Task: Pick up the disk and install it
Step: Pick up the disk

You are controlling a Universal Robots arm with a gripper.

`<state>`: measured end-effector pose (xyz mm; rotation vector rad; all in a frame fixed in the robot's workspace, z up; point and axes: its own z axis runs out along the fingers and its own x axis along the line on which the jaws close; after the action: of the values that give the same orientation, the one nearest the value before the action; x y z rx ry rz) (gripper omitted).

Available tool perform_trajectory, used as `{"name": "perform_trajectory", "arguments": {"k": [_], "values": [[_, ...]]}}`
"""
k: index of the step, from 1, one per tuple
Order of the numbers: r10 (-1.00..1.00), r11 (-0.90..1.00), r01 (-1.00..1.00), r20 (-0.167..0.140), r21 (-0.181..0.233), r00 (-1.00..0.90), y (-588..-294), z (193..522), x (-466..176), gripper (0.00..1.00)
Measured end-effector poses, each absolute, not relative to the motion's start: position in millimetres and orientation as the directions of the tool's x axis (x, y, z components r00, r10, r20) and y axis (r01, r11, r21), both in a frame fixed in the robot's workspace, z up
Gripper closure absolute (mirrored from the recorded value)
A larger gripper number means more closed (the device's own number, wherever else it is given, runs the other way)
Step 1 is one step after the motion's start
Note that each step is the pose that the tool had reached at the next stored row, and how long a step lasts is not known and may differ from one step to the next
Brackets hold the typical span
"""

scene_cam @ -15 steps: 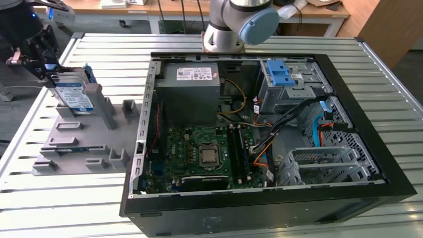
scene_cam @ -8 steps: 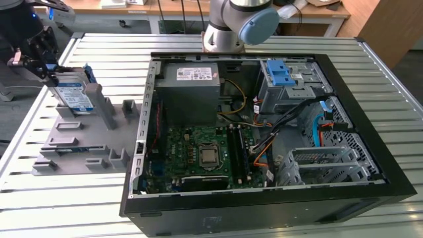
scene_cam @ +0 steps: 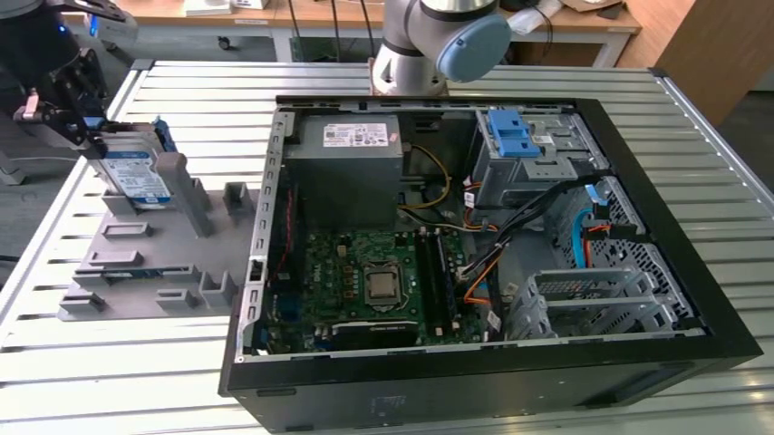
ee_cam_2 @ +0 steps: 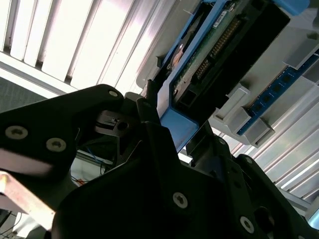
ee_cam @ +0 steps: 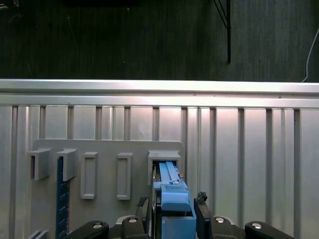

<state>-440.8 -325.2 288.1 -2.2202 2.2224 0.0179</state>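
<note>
The disk (scene_cam: 136, 178) stands tilted on edge in a slot of the grey holder plate (scene_cam: 158, 249), at the exterior view's left. It is silver with a white-and-blue label and blue rails. My gripper (scene_cam: 100, 136) is at its upper end. In the first wrist view my gripper (ee_cam: 173, 208) has one black finger (ee_cam: 144, 206) on each side of the disk's blue rail (ee_cam: 174, 196) and is shut on it. The second wrist view shows the disk's circuit-board side (ee_cam_2: 219, 50) and blue bracket (ee_cam_2: 174, 124) just past the fingers (ee_cam_2: 149, 117).
An open black computer case (scene_cam: 677, 227) lies on the slatted metal table (scene_cam: 206, 91), right of the holder plate. Inside are a grey power-supply box (scene_cam: 344, 145), a cage with a blue latch (scene_cam: 520, 136), a motherboard (scene_cam: 375, 281) and a metal cage (scene_cam: 593, 299). The arm's base (scene_cam: 430, 45) stands behind the case.
</note>
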Motion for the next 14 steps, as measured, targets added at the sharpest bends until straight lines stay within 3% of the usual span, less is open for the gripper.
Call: {"name": "perform_trajectory", "arguments": {"k": [9,11,14], "values": [[-1.0,0.001,-1.0,-0.008,0.008,-0.001,-325.6,287.6,-440.8,0.52],[-1.0,0.001,-1.0,-0.008,0.008,-0.001,-325.6,287.6,-440.9,0.6],[-1.0,0.001,-1.0,-0.008,0.008,-0.001,-325.6,287.5,-440.8,0.63]]}}
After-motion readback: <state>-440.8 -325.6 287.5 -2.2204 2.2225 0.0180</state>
